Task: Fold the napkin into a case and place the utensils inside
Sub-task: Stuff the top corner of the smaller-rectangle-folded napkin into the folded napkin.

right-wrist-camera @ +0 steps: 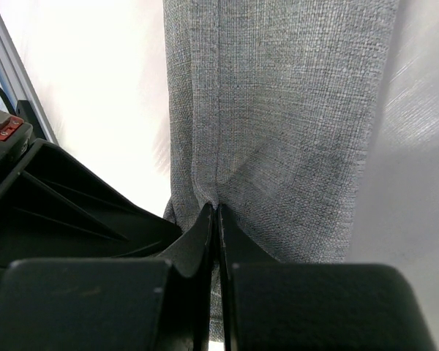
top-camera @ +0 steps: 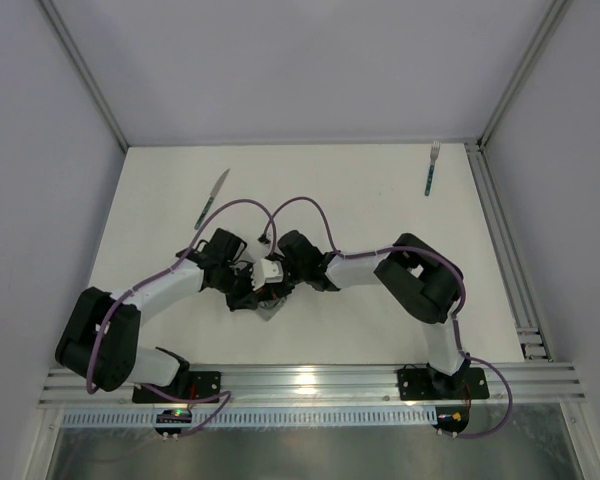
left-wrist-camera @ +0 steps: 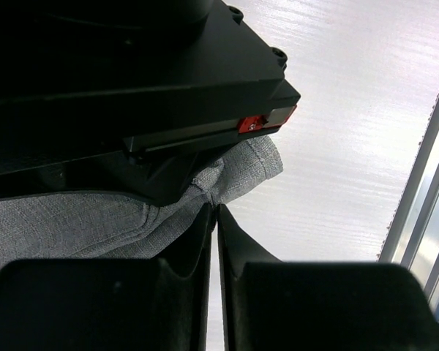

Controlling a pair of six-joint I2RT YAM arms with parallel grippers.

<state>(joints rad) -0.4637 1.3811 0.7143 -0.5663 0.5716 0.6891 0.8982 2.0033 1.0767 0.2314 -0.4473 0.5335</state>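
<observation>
Napkin (right-wrist-camera: pixel 278 110): grey woven cloth, gathered at the middle of the table (top-camera: pixel 360 200), where your two arms meet and hide nearly all of it from above. Left gripper (left-wrist-camera: pixel 213 219): in its wrist view you see the fingers pressed together on a bunched fold of the cloth, with a rounded corner of fabric showing past the other arm's black housing. Right gripper (right-wrist-camera: pixel 216 223): fingers closed too, pinching the cloth at a crease that runs straight away from the fingertips. There the fabric shows as a broad band against the white surface. Overhead, you find the two wrists side by side, nearly touching. Knife (top-camera: pixel 212 197): on the table beyond the left wrist, well apart from the cloth, its blade toward the far edge and tilted slightly right. Fork (top-camera: pixel 432 167): near the far right corner, tines toward the back wall, well apart from both grippers and from the knife.
</observation>
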